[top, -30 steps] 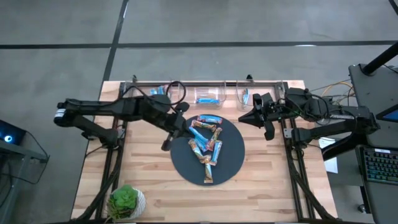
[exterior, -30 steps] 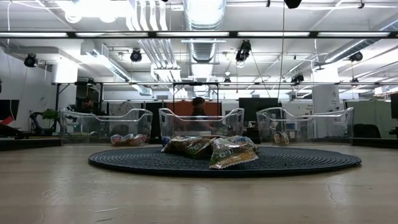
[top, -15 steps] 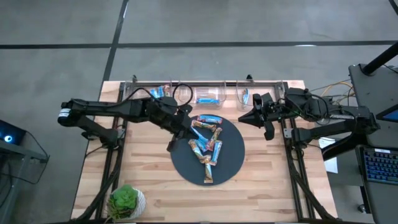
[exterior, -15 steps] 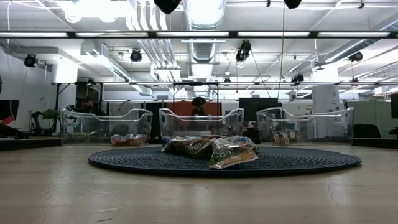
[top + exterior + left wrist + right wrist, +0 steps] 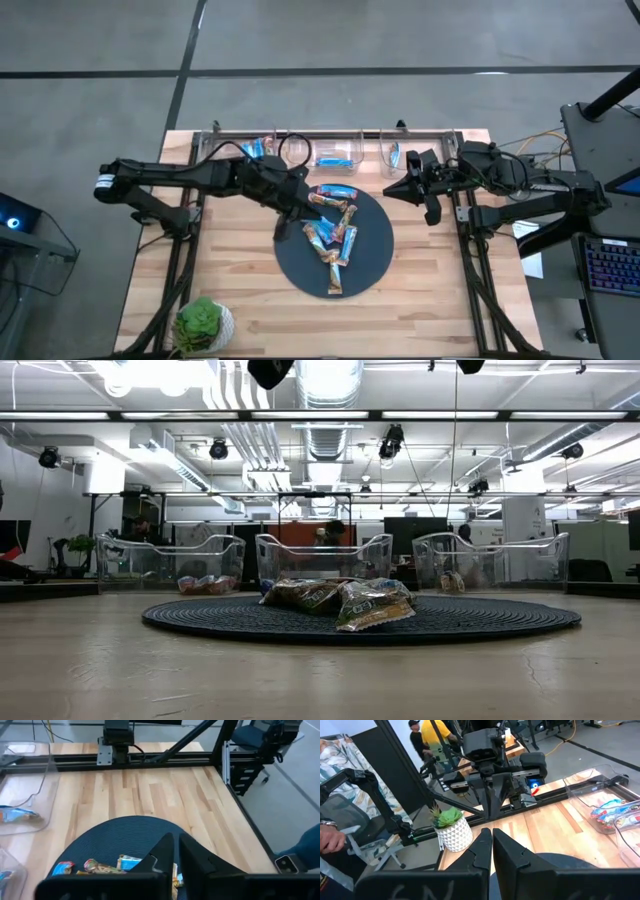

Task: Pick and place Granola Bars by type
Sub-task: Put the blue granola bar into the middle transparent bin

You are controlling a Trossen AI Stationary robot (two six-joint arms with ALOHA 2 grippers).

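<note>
**Bars on the mat, left arm nearest**

High view: we count a heap of bars on the round dark mat, some blue, some tan, the pile's long run heading from the far bins toward the near edge. The left gripper sits over the mat's left edge, just beside the heap's far-left end; the bars lie to its right. The right gripper waits beyond the mat's far-right rim, clearly farther off. Three clear bins line the far edge, each already holding at least one bar.

Low view: the heap rests mid-mat; neither gripper's tips appear.

Left wrist view: the fingers are pressed nearly together, holding nothing, with bars directly beneath and ahead. We judge they must spread before any pick.

Right wrist view: the fingers are pressed together, empty.
</note>
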